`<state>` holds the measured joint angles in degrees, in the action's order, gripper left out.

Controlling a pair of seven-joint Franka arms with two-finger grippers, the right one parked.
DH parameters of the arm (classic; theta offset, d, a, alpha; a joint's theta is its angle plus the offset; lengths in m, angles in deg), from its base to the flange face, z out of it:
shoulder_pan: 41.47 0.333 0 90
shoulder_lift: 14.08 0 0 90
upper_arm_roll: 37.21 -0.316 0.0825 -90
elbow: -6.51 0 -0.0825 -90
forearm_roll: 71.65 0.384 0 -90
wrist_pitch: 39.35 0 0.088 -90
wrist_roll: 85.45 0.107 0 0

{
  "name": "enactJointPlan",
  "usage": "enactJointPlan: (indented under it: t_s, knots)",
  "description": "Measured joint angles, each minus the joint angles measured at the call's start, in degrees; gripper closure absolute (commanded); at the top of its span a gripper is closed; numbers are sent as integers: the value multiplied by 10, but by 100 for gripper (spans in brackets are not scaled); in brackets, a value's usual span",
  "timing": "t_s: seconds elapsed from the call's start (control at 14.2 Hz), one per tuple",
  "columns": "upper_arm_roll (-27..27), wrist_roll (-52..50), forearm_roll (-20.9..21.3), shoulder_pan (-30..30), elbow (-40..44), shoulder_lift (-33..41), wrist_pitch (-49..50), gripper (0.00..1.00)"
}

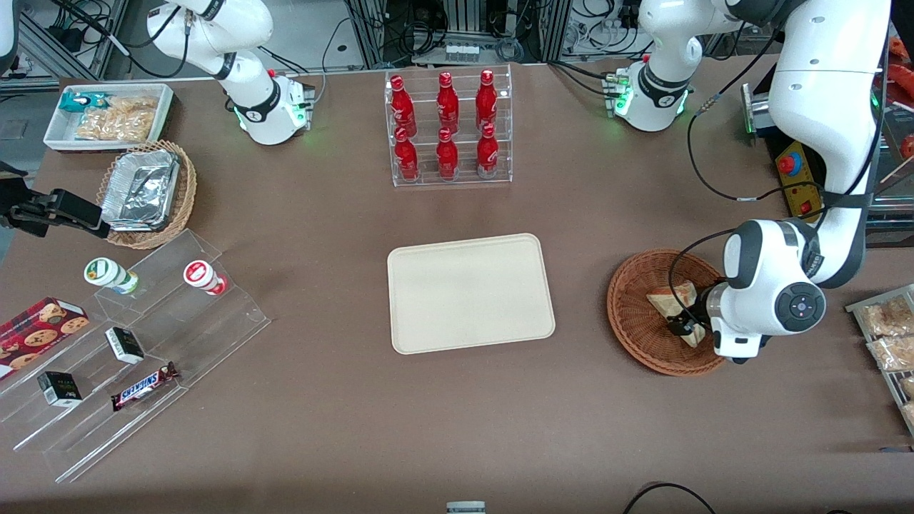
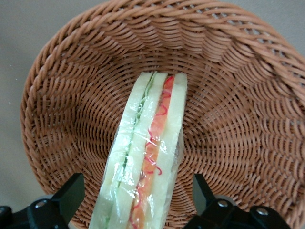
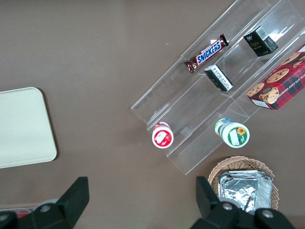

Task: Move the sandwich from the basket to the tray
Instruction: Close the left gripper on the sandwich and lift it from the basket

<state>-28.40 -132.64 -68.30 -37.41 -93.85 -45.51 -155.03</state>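
Observation:
The wrapped sandwich lies in the reddish-brown wicker basket, toward the working arm's end of the table. Its red, orange and green filling edge faces the wrist camera. My left gripper is down inside the basket and open. One black finger stands on each side of the sandwich, with a gap between each finger and the bread. The cream tray lies flat and bare at the table's middle, beside the basket.
A clear rack of red bottles stands farther from the front camera than the tray. Acrylic steps with snacks, a tan basket of foil trays and a white bin sit toward the parked arm's end. Snack packs lie beside the wicker basket.

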Motion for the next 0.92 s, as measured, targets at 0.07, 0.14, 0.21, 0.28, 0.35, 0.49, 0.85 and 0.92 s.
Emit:
enactJointPlan:
  t_s: [0.07, 0.14, 0.21, 0.28, 0.35, 0.49, 0.85, 0.92]
  knots:
    - [0, -1, 0, 0, 0, -2, -1, 39]
    - [0, -5, 0, 0, 0, -3, -1, 62]
    - [0, -10, 0, 0, 0, -3, -2, 80]
    - [1, -12, 0, 0, 0, -3, -6, 87]
    - [2, -14, 0, 0, 0, -3, -10, 90]
    - [4, -14, 0, -2, 0, -2, -14, 91]
    - [7, -9, 0, -7, 21, 10, -12, 90]
    - [13, -4, 0, -9, 37, 14, 1, 90]
